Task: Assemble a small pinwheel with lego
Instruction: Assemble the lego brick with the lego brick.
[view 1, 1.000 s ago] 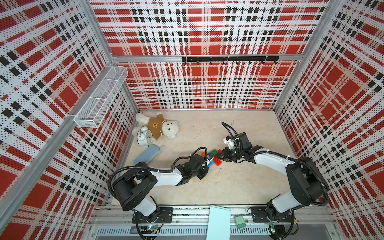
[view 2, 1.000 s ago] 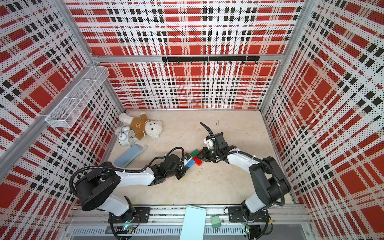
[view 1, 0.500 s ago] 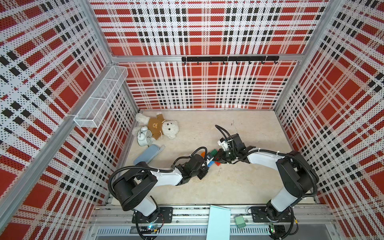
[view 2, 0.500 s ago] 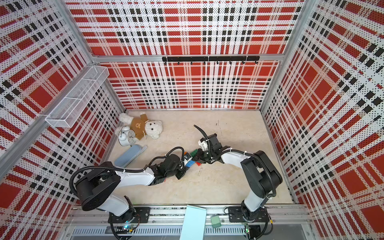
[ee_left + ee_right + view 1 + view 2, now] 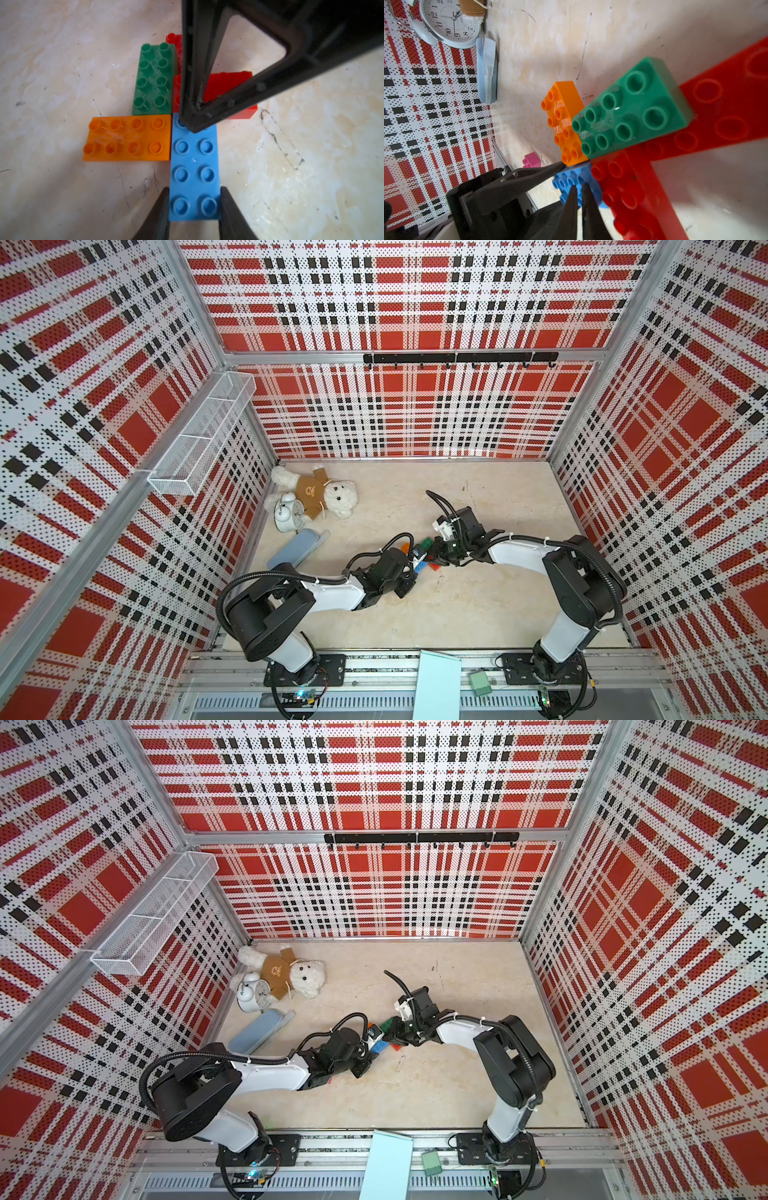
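Note:
The lego lies as a flat cluster on the floor, which is the pinwheel [image 5: 424,556]. It has an orange brick [image 5: 126,139], a green brick [image 5: 153,79], red bricks [image 5: 230,91] and a blue brick [image 5: 194,162] as arms round one corner. My left gripper [image 5: 194,192] is shut on the blue brick's outer end. My right gripper [image 5: 579,187] is shut with nothing between its fingers. Its tips rest on the blue brick's inner end, at the cluster's centre. The pink square brick [image 5: 532,160] lies loose on the floor beyond the orange one.
A teddy bear [image 5: 320,495], a white alarm clock [image 5: 286,514] and a blue-grey pouch [image 5: 297,549] lie at the back left. A wire basket [image 5: 203,439] hangs on the left wall. A black hook rail [image 5: 457,358] runs along the back wall.
My right gripper has moved left from beside the cluster to over its centre, and its jaws have narrowed. The left gripper has kept its hold on the blue brick without moving.

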Robot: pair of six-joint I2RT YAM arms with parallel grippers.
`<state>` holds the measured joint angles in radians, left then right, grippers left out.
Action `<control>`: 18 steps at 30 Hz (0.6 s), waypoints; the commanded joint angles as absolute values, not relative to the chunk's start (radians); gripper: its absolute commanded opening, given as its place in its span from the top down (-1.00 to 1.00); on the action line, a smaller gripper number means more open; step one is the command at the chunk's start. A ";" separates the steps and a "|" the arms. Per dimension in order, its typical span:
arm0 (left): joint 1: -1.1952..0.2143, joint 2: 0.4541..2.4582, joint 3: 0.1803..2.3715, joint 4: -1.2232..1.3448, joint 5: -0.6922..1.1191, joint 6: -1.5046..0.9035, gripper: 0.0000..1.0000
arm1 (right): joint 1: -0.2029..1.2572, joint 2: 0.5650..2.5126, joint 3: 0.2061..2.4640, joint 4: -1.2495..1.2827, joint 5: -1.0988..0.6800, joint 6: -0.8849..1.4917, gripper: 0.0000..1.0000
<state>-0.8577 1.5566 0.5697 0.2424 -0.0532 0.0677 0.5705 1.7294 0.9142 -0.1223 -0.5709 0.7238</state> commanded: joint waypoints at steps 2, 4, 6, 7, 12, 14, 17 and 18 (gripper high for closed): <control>-0.854 1.583 0.600 0.268 -0.037 0.054 0.50 | 0.583 1.772 0.926 -0.190 -0.492 0.707 0.79; -0.854 1.593 0.599 0.274 -0.036 0.049 0.49 | 0.588 1.784 0.933 -0.213 -0.480 0.705 0.79; -0.854 1.600 0.596 0.284 -0.034 0.041 0.49 | 0.595 1.798 0.940 -0.236 -0.467 0.702 0.79; -0.854 1.601 0.594 0.289 -0.034 0.039 0.48 | 0.599 1.802 0.946 -0.250 -0.458 0.697 0.79; -0.847 1.601 0.591 0.307 -0.031 0.026 0.43 | 0.607 1.823 0.948 -0.282 -0.438 0.698 0.81; -0.847 1.598 0.595 0.308 -0.027 0.024 0.42 | 0.607 1.821 0.942 -0.271 -0.447 0.703 0.81; -0.846 1.594 0.610 0.305 -0.017 0.023 0.44 | 0.607 1.808 0.946 -0.261 -0.457 0.705 0.81; -0.845 1.590 0.615 0.294 -0.018 0.022 0.44 | 0.609 1.804 0.955 -0.266 -0.457 0.702 0.81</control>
<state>-0.8516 1.5814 0.5758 0.2535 -0.0494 0.0357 0.5850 1.7569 0.9691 -0.1909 -0.5011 0.7067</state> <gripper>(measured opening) 0.357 0.094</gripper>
